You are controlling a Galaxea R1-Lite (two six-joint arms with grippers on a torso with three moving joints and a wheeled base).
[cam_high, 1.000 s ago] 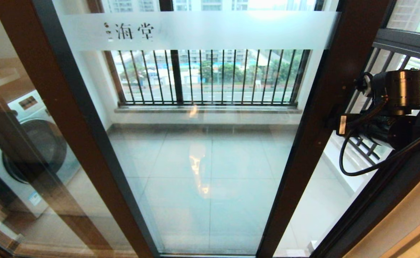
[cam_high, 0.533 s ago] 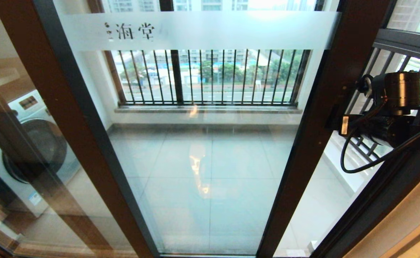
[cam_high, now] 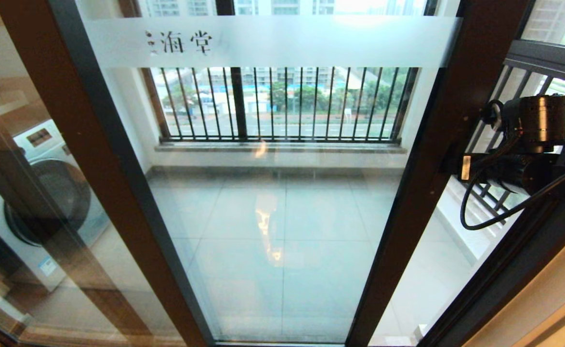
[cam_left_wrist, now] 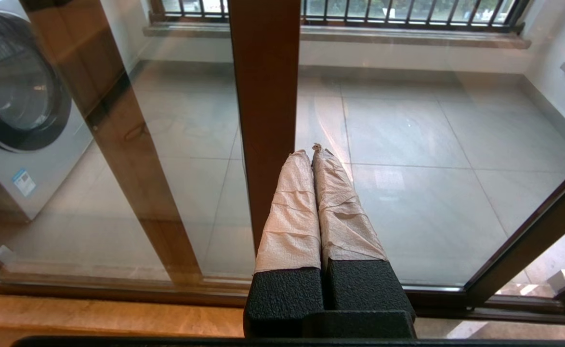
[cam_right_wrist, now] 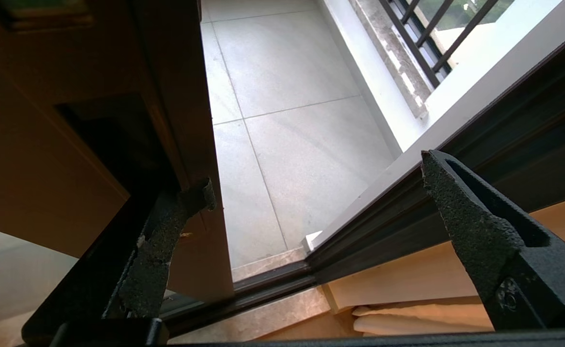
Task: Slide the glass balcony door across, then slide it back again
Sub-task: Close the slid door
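Glass balcony door (cam_high: 282, 202): right claw (cam_right_wrist: 311, 193) spread wide, gripping nothing, one finger (cam_right_wrist: 166, 241) hooked against door's right stile beside handle slot (cam_right_wrist: 113, 140). Nearly shut, narrow gap remaining. Probably closing step; next, steady push sideways. Left claw (cam_left_wrist: 313, 152) pinched shut, parked.

The right tool (cam_right_wrist: 316, 173) stood spread wide, one finger (cam_right_wrist: 166, 241) lying against the brown edge of the glass balcony door (cam_right_wrist: 176, 120), the other well apart beside the dark fixed frame (cam_right_wrist: 479, 140). Between door and frame lay grey balcony floor tiles (cam_right_wrist: 292, 140).
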